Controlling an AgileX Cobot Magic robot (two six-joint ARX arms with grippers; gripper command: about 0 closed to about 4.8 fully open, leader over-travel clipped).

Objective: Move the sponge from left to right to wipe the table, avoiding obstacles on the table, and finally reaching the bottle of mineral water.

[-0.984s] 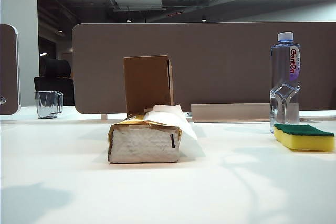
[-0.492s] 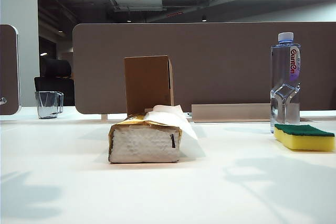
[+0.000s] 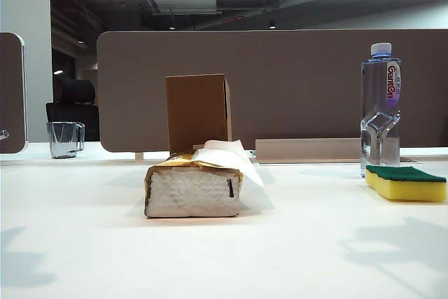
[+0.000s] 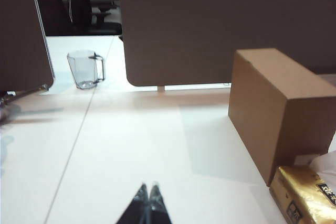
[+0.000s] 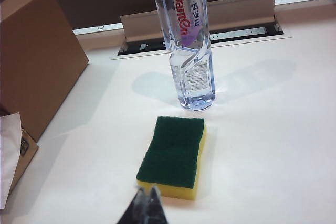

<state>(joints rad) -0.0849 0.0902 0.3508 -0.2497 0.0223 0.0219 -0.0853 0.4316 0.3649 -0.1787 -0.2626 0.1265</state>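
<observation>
The yellow sponge (image 3: 406, 182) with its green top lies on the white table (image 3: 294, 243) at the right, just in front of the bottle of mineral water (image 3: 380, 117). Mid-table stand the obstacles: a gold tissue pack (image 3: 192, 187) and, behind it, a brown cardboard box (image 3: 197, 111). Neither gripper shows in the exterior view. My right gripper (image 5: 147, 191) is shut and empty, hovering just short of the sponge (image 5: 172, 153), with the bottle (image 5: 189, 51) beyond. My left gripper (image 4: 148, 188) is shut and empty above bare table, beside the box (image 4: 278, 114) and tissue pack (image 4: 307, 195).
A clear glass cup (image 3: 64, 138) stands at the far left of the table. A brown partition panel (image 3: 294, 82) runs along the back edge, with a cable slot (image 5: 210, 35) behind the bottle.
The arms' shadows on the table have slid outward. Sponge, bottle, tissue pack and box have not moved.
</observation>
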